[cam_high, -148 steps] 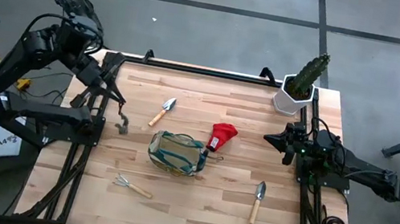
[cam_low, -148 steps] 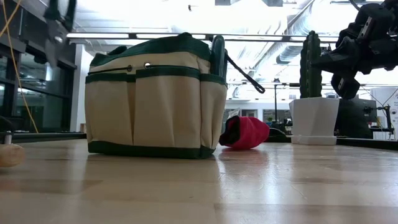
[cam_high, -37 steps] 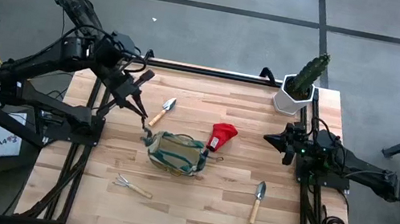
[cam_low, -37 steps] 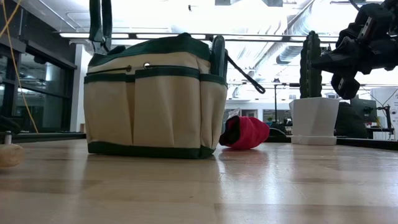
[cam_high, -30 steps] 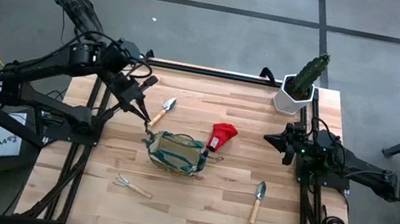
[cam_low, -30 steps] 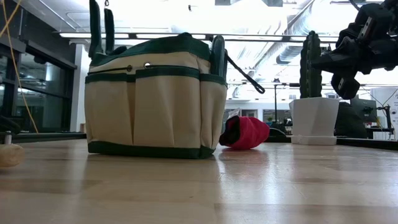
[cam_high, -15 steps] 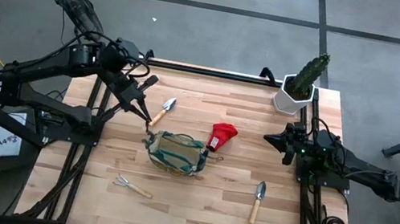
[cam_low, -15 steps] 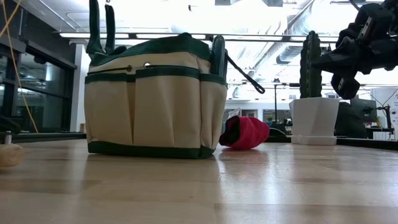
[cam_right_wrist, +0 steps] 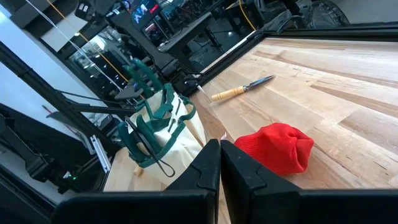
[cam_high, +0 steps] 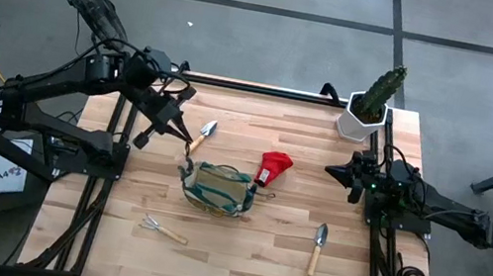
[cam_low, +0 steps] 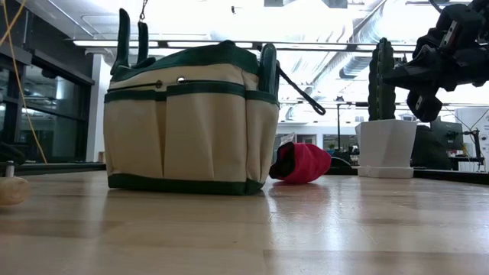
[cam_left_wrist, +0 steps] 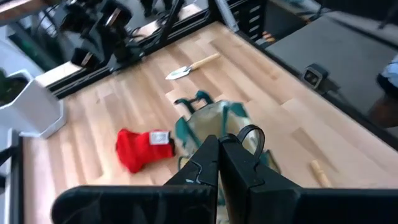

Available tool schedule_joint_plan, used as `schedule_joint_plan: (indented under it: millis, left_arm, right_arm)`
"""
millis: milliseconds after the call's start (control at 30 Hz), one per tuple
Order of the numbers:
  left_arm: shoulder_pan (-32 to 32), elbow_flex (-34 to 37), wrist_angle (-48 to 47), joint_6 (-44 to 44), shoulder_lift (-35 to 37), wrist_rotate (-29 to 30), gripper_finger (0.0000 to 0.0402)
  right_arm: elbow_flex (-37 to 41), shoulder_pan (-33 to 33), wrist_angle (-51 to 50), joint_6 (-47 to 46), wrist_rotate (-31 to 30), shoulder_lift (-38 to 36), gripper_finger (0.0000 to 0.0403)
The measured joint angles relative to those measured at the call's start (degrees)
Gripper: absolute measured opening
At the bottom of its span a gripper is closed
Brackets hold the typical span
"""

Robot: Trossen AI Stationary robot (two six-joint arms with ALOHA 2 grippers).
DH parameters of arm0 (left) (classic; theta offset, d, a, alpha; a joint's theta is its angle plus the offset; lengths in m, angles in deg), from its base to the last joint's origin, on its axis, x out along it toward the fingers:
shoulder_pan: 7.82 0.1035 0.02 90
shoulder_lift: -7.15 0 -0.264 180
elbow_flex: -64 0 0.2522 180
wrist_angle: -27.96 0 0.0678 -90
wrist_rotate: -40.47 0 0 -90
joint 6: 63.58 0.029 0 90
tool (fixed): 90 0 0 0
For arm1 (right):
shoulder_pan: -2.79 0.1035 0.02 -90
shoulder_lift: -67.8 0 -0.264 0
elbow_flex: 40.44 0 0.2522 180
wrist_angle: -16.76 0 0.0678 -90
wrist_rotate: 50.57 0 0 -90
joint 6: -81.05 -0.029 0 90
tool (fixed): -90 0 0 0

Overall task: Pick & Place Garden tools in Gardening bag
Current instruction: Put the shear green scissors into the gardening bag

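Observation:
The tan gardening bag (cam_high: 218, 189) with green trim stands mid-table. My left gripper (cam_high: 187, 143) hovers over its left end, shut on green-handled pruning shears (cam_low: 122, 42). The handles rise above the bag's rim, and their lower part is hidden behind it. Another green handle (cam_low: 267, 69) sticks out of the bag's right end. On the wood lie a trowel (cam_high: 201, 137), a second trowel (cam_high: 316, 247), a hand rake (cam_high: 161, 230) and a red glove (cam_high: 274, 168). My right gripper (cam_high: 330, 169) waits shut and empty at the table's right edge. My left gripper comes at the shears slanting down from the table's far left. Its own shut fingers (cam_left_wrist: 208, 165) hide the place of contact. A thin dark wire loop (cam_left_wrist: 249, 134) shows right beside the fingertips. The shears hang roughly upright, handle ends up, lower part inside the bag's left end (cam_low: 126, 76).
A cactus in a white pot (cam_high: 362, 117) stands at the far right corner. Open wood lies near the table's front edge, between the rake and the right trowel.
My left gripper has moved right and down to the bag's left end and turned at the wrist. The shears' handles have shifted a little toward the table's right and sunk slightly, so their upper ends now show in the low view.

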Motion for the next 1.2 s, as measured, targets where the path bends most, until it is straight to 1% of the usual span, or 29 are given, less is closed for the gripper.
schedule_joint_plan:
  millis: [133,433,1067,1200]
  left_arm:
    - [0.0,0.0,-0.57,-0.24,-0.02,2.61,0.0]
    - [0.0,0.0,-1.98,-0.25,-0.02,6.35,0.0]
    - [0.0,0.0,-3.68,-1.52,1.15,5.61,0.0]
    - [0.0,0.0,-3.68,-1.64,0.72,3.83,0.0]
  right_arm:
    - [0.0,0.0,0.0,-0.01,0.0,0.0,0.0004]
    - [0.0,0.0,0.0,0.0,0.0,-0.02,0.0004]
    - [0.0,0.0,0.01,0.0,0.0,0.0,0.0004]
    - [0.0,0.0,0.0,0.0,0.0,-0.02,0.0004]
